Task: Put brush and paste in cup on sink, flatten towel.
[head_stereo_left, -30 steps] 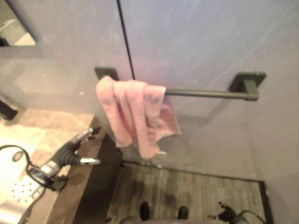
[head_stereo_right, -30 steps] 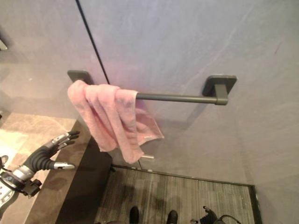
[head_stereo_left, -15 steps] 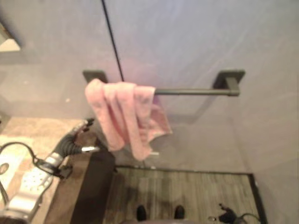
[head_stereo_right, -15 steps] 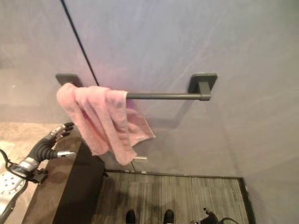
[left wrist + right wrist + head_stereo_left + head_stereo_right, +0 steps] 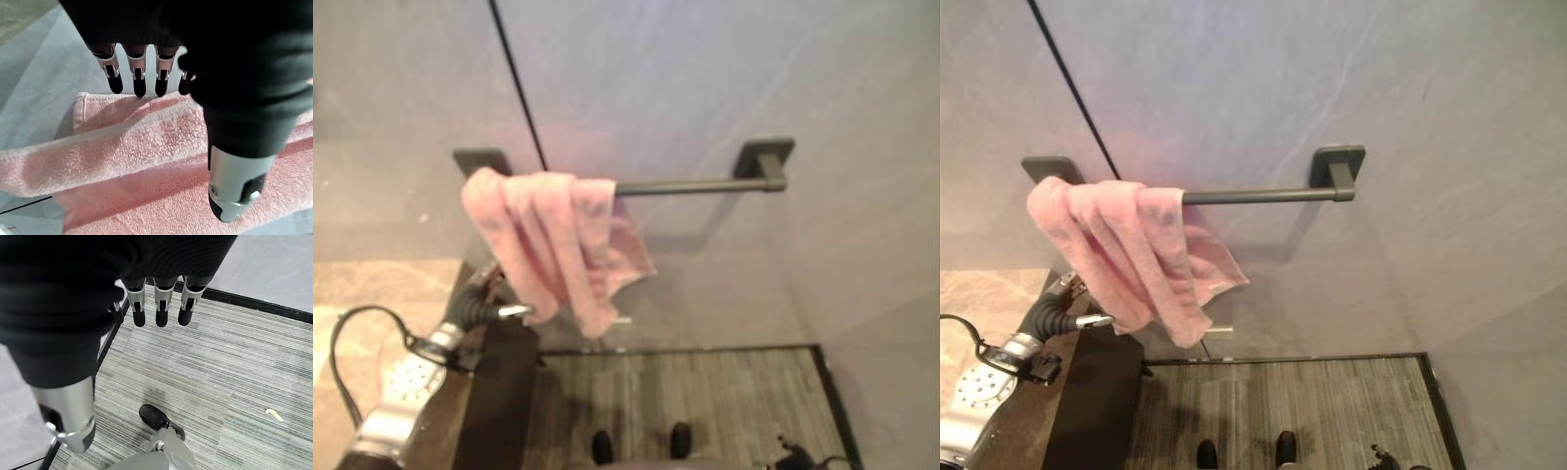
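A pink towel (image 5: pixel 553 240) hangs bunched in folds over the left end of a dark wall rail (image 5: pixel 695 185), with one corner trailing lower to the right. My left hand (image 5: pixel 1053 313) is raised beside the towel's lower left edge. In the left wrist view its fingers (image 5: pixel 139 81) are straight and point at the towel (image 5: pixel 146 161) from very close, with the thumb (image 5: pixel 234 191) stretched over the cloth; nothing is gripped. My right hand (image 5: pixel 73 298) hangs over the floor, its fingers (image 5: pixel 161 308) straight and empty.
A brown stone counter (image 5: pixel 372 294) with a dark cabinet side (image 5: pixel 504 392) stands at the left, below the towel. Grey striped flooring (image 5: pixel 705 401) runs along the wall's foot. The rail's right bracket (image 5: pixel 766 157) sticks out from the grey wall.
The whole picture has shifted left, so the camera has moved. My left hand has moved closer to the towel's lower left edge.
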Available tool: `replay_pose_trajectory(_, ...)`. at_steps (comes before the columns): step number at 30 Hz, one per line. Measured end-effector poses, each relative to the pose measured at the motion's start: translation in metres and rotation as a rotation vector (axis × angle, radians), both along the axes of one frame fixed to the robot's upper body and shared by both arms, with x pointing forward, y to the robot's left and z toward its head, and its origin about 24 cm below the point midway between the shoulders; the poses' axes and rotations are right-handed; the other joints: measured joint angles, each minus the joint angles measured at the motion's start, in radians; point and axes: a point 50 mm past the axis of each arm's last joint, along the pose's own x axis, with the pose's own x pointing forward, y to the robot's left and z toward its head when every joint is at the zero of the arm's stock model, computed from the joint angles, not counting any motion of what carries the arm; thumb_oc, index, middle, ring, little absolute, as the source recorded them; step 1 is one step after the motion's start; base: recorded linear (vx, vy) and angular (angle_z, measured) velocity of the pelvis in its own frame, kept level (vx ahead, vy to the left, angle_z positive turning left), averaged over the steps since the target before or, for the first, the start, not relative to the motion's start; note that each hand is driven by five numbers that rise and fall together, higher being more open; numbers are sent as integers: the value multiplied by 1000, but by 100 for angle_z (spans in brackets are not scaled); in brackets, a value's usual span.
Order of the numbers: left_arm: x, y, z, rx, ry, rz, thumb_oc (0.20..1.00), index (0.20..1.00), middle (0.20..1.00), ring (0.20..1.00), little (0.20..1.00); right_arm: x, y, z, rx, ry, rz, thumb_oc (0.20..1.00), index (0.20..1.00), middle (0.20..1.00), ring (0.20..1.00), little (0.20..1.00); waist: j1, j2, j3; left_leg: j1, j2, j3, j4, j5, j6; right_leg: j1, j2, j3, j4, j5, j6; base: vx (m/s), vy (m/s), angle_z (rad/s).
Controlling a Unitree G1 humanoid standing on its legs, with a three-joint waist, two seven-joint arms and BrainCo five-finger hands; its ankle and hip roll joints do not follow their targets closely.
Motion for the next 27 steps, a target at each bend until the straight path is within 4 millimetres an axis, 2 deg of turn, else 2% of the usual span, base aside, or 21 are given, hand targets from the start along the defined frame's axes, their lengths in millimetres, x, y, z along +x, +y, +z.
replay_pose_trajectory(11, 4, -3, -1, 29, -20, 23, 1000, 1000, 1000, 1000, 1000, 4, 1, 1, -4, -19, 3, 1000, 1000, 1000, 1000, 1000, 0, -15, 3, 2, 1, 4, 1, 0, 0, 0, 2, 4, 0, 1, 0, 0, 0, 0)
replay_pose_trajectory(12, 4, -3, -1, 28, -23, 21, 730, 730, 730, 730, 730, 4, 1, 1, -5, -19, 3, 1000, 1000, 1000, 1000, 1000, 0, -16, 4, 3, 1, 6, 1, 0, 0, 1, 2, 5, 0, 1, 0, 0, 0, 0)
replay_pose_trajectory(13, 4, -4, 0, 28, -25, 18, 523, 523, 523, 523, 523, 4, 1, 1, -5, -19, 3, 1000, 1000, 1000, 1000, 1000, 0, -18, 5, 4, 1, 7, 1, 0, 0, 1, 2, 6, 0, 1, 0, 4, -10, -4)
replay_pose_trajectory(14, 4, -4, 0, 27, -26, 19, 435, 435, 435, 435, 435, 4, 1, 1, -5, -20, 3, 1000, 1000, 1000, 1000, 1000, 0, -20, 6, 5, 1, 14, 1, 0, 0, 1, 2, 8, 0, 1, 0, 7, -9, -7)
replay_pose_trajectory(15, 4, -4, 0, 26, -26, 19, 404, 404, 404, 404, 404, 5, 1, 1, -5, -20, 3, 1000, 1000, 1000, 1000, 1000, 1, -22, 7, 7, 2, 18, 0, -1, 0, 1, 2, 12, 0, 1, -1, 12, -11, -8)
replay_pose_trajectory(16, 4, -4, 0, 25, -26, 19, 216, 216, 216, 216, 216, 5, 1, 1, -5, -21, 3, 1000, 1000, 1000, 1000, 1000, 1, -22, 8, 8, 2, 20, 0, -1, 0, 1, 2, 14, 0, 2, -1, 12, -11, -9)
replay_pose_trajectory(23, 4, -5, -1, 21, -27, 20, 200, 200, 200, 200, 200, 4, 1, 1, -4, -21, 2, 1000, 1000, 1000, 1000, 1000, 1, -23, 8, 11, 2, 24, -1, -3, 0, 1, 3, 20, 0, 3, -1, 2, -2, -2)
replay_pose_trajectory(27, 4, -5, -1, 21, -26, 20, 200, 200, 200, 200, 200, 11, 3, 3, 2, -49, 11, 1000, 1000, 1000, 1000, 1000, 1, -23, 8, 12, 2, 26, 1, -3, 0, 1, 3, 21, 0, 4, -1, 0, 0, 0)
